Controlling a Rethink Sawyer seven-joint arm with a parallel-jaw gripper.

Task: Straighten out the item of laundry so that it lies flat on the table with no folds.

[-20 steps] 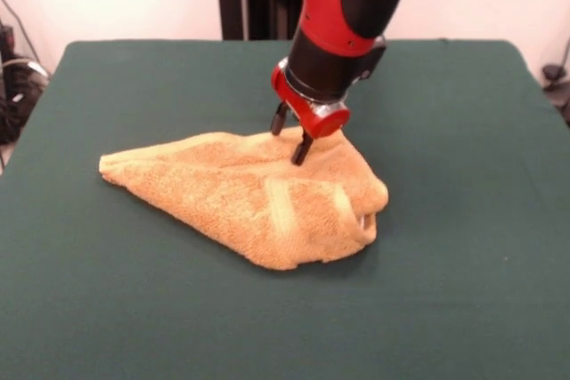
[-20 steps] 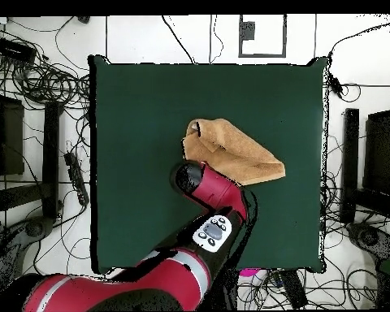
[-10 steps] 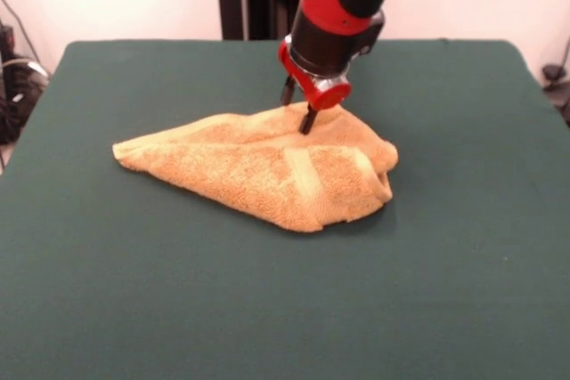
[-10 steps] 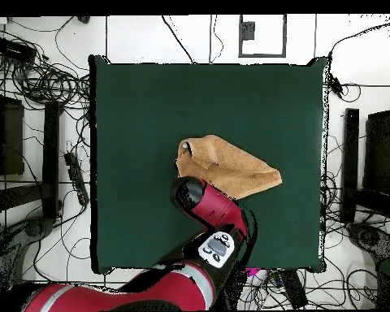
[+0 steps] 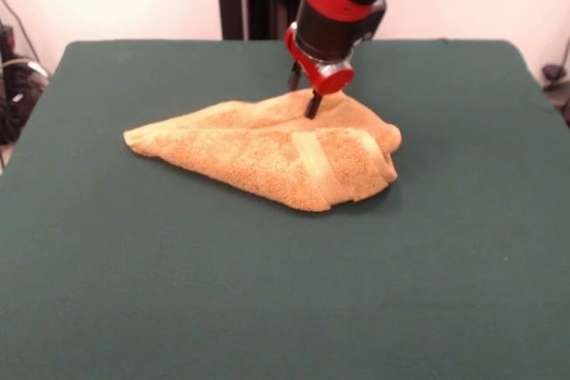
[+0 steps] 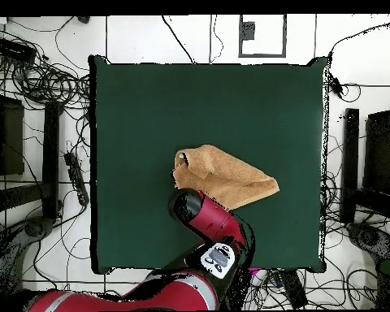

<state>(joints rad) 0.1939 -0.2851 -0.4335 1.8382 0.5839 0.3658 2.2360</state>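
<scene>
Since a second ago I've pulled back toward my base and the towel came with me: its pointed corner has slid across the surface and the whole bundle sits nearer the far edge in the front view.

My end effector is pressing on the towel's far edge, tips dug into the cloth at the top of the heap. One finger shows clearly in front, the other mostly behind the cloth. In the overhead view my wrist covers the fingers.

Towel is still folded: a rough wedge, a border band running across the top layer, a thick doubled lump just below and to the right of my tips, and the long point trailing off to the left in the front view. It lies near mid-surface, well clear of every edge.

My read: low press with open fingers on the edge so drag friction peels the layers apart. Not flat yet. Risk: the bundle just slides as one piece.
</scene>
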